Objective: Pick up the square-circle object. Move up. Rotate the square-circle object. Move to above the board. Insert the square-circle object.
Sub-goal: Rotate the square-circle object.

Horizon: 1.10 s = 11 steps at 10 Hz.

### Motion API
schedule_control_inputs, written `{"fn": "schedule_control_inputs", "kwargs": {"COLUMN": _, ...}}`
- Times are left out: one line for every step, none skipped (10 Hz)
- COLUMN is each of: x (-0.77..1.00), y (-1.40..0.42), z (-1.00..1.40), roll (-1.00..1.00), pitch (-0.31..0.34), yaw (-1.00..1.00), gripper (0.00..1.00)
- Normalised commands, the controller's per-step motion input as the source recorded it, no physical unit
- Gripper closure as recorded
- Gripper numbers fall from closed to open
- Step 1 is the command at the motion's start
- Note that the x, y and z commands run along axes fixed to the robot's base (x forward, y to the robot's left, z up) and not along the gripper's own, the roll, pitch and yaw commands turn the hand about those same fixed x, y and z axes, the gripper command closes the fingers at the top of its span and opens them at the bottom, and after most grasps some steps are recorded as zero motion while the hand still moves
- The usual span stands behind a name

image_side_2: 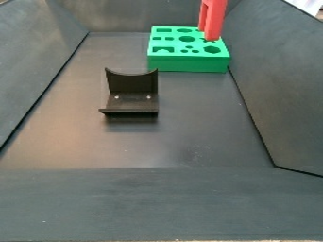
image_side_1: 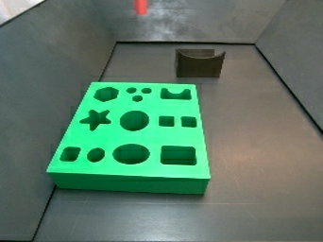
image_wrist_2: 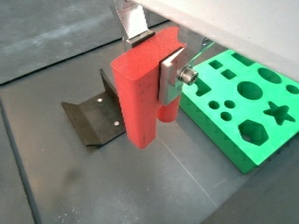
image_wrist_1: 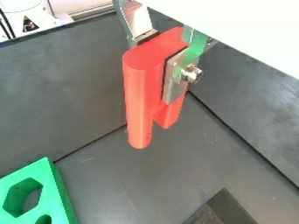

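Observation:
The square-circle object (image_wrist_1: 142,96) is a red piece hanging upright, and my gripper (image_wrist_1: 162,54) is shut on its upper part. One silver finger (image_wrist_2: 176,74) lies flat against its side, and its far finger (image_wrist_2: 138,33) meets its top edge. In a wrist view the square-circle object (image_wrist_2: 138,96) hangs above the dark floor between the fixture (image_wrist_2: 93,118) and the green board (image_wrist_2: 251,105). In the side views the square-circle object (image_side_2: 212,19) shows only at the top edge, high up (image_side_1: 140,7). The gripper itself is out of frame there.
The board (image_side_1: 132,132) lies flat with several shaped holes, and one corner of the board (image_wrist_1: 35,188) shows in a wrist view. The fixture (image_side_2: 130,93) stands on the dark floor (image_side_2: 177,142) apart from the board (image_side_2: 190,49). Sloping grey walls (image_side_1: 284,66) enclose the floor.

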Motion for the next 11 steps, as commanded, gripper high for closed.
{"fn": "schedule_control_inputs", "kwargs": {"x": 0.04, "y": 0.00, "z": -0.07, "roll": -0.09, "pitch": 0.003, "yaw": -0.51, "gripper": 1.00}}
{"fn": "schedule_control_inputs", "kwargs": {"x": 0.04, "y": 0.00, "z": -0.05, "roll": -0.09, "pitch": -0.005, "yaw": -0.38, "gripper": 1.00}}
{"fn": "schedule_control_inputs", "kwargs": {"x": 0.04, "y": 0.00, "z": -0.04, "roll": -0.09, "pitch": -0.009, "yaw": -0.22, "gripper": 1.00}}
{"fn": "schedule_control_inputs", "kwargs": {"x": 0.00, "y": 0.00, "z": 0.00, "roll": -0.08, "pitch": -0.011, "yaw": -0.31, "gripper": 1.00}}
{"fn": "schedule_control_inputs", "kwargs": {"x": 0.00, "y": 0.00, "z": 0.01, "roll": -0.08, "pitch": -0.013, "yaw": -0.23, "gripper": 1.00}}
{"fn": "schedule_control_inputs", "kwargs": {"x": 0.00, "y": 0.00, "z": -1.00, "roll": -0.28, "pitch": -0.013, "yaw": -0.16, "gripper": 1.00}}
{"fn": "schedule_control_inputs", "kwargs": {"x": 0.01, "y": 0.00, "z": -1.00, "roll": -0.28, "pitch": -0.025, "yaw": -0.12, "gripper": 1.00}}
{"fn": "schedule_control_inputs", "kwargs": {"x": 0.01, "y": 0.01, "z": -1.00, "roll": -0.24, "pitch": -0.034, "yaw": -0.08, "gripper": 1.00}}
{"fn": "schedule_control_inputs", "kwargs": {"x": 0.01, "y": 0.01, "z": -1.00, "roll": -0.19, "pitch": -0.043, "yaw": -0.05, "gripper": 1.00}}
{"fn": "schedule_control_inputs", "kwargs": {"x": 0.01, "y": 0.01, "z": -1.00, "roll": -0.17, "pitch": -0.054, "yaw": -0.04, "gripper": 1.00}}
{"fn": "schedule_control_inputs", "kwargs": {"x": 0.01, "y": 0.01, "z": -1.00, "roll": -0.16, "pitch": -0.059, "yaw": -0.04, "gripper": 1.00}}
